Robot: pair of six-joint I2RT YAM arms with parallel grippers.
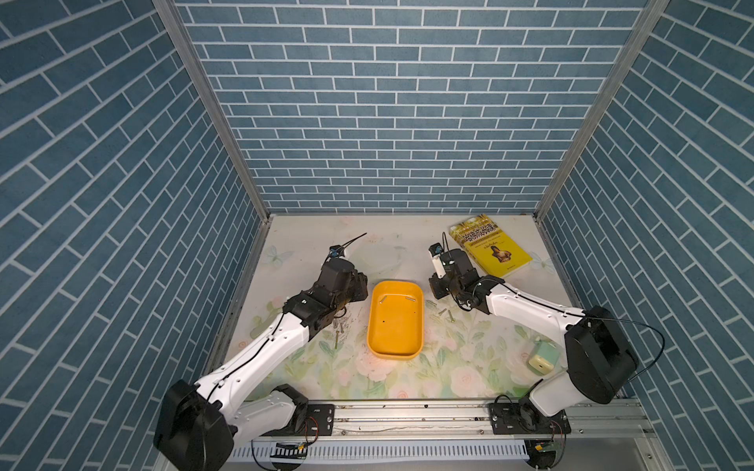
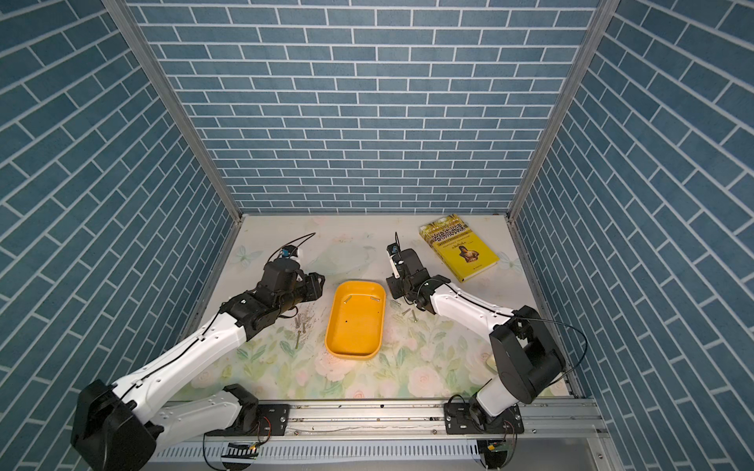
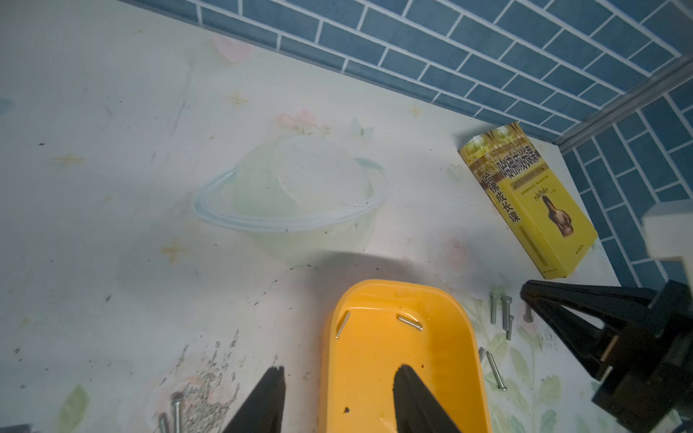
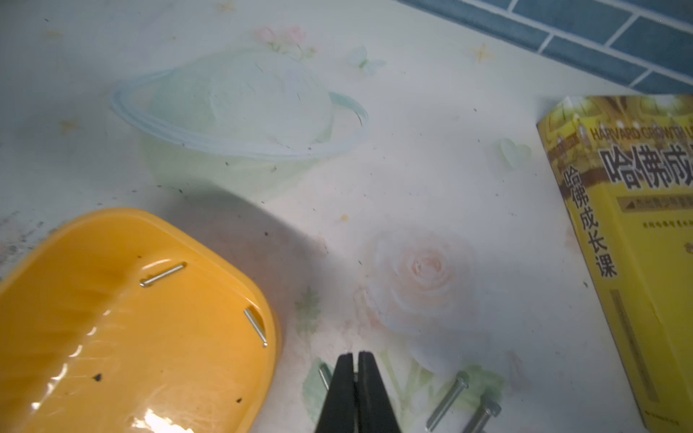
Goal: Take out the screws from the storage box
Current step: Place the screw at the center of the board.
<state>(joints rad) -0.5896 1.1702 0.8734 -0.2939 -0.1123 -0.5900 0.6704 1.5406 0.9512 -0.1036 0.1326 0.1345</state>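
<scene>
In the box, two screws lie by its far rim; more flank both long sides on the counter. Left claw gapes empty astride its left rim; right claw is closed just beside its right rim.

Bright, even light; soft wrist-view blur

Orange-yellow storage box, silvery screws, floral table.

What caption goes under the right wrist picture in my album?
Shut right gripper beside the storage box, two screws inside it, more screws lying on the table.
</scene>
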